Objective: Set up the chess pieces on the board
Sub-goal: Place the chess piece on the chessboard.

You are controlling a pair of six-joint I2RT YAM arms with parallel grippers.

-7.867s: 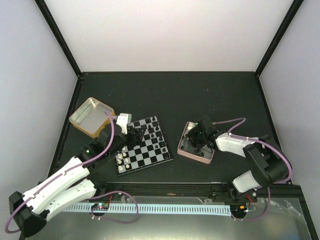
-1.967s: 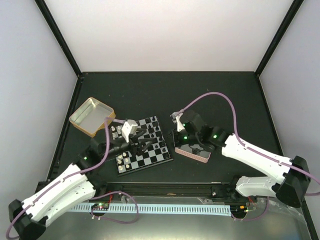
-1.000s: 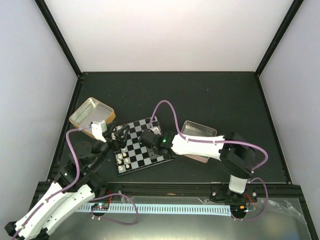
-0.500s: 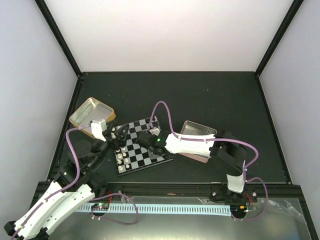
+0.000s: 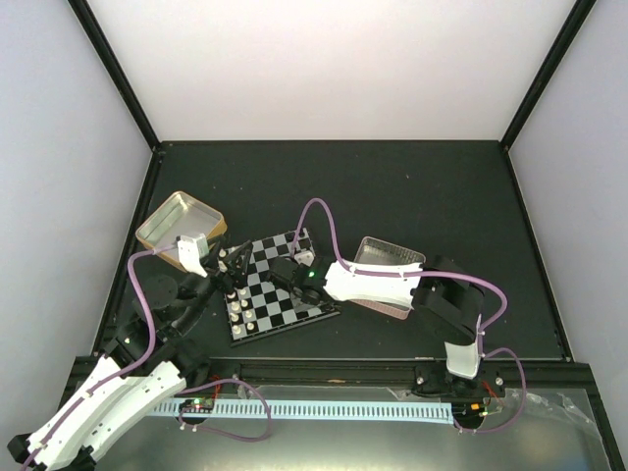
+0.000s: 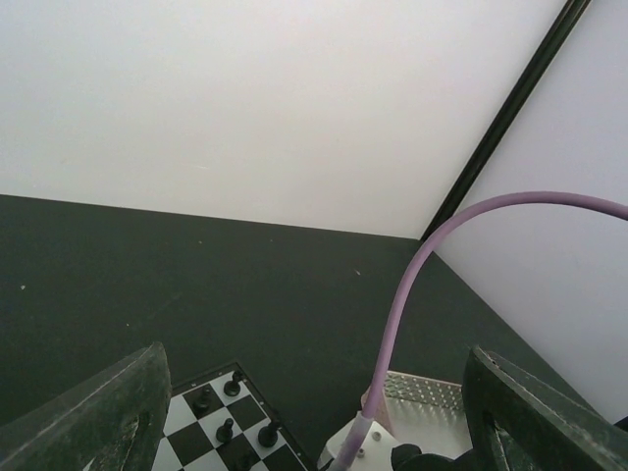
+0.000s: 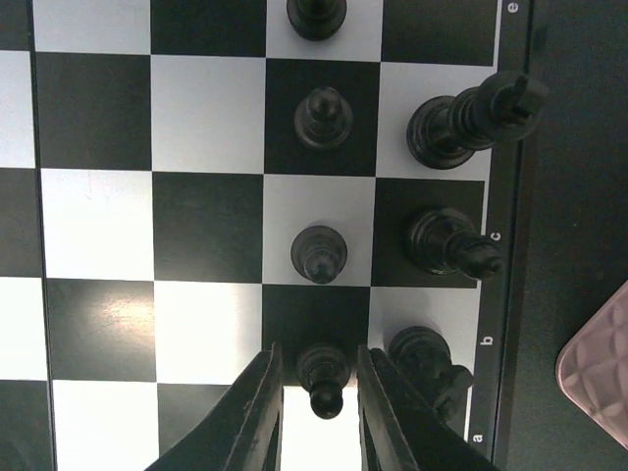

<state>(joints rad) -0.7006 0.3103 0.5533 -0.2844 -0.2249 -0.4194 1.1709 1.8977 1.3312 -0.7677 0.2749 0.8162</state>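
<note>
**Q:** Why does the left hand [image 5: 225, 270] hang wide open at the left edge of the board [image 5: 285, 304]?

**A:** Probably to keep clear. The right hand [image 7: 316, 368], fingers slightly parted, straddles a black pawn [image 7: 323, 373] standing on its square beside the back-row pieces, apparently to place it.

We log the board [image 5: 285, 292] lying flat and slightly askew, black and pale checks inside a thin black rim lettered along 1 edge. In the right wrist view, 4 glossy black pawns [image 7: 319, 253] stand upright in 1 line on files b to e, with 3 taller black pieces [image 7: 452, 244] upright beside them on the edge squares b, c and d. From above, a few cream-white pieces [image 5: 238, 314] stand along the opposite edge, too small to count.
</note>
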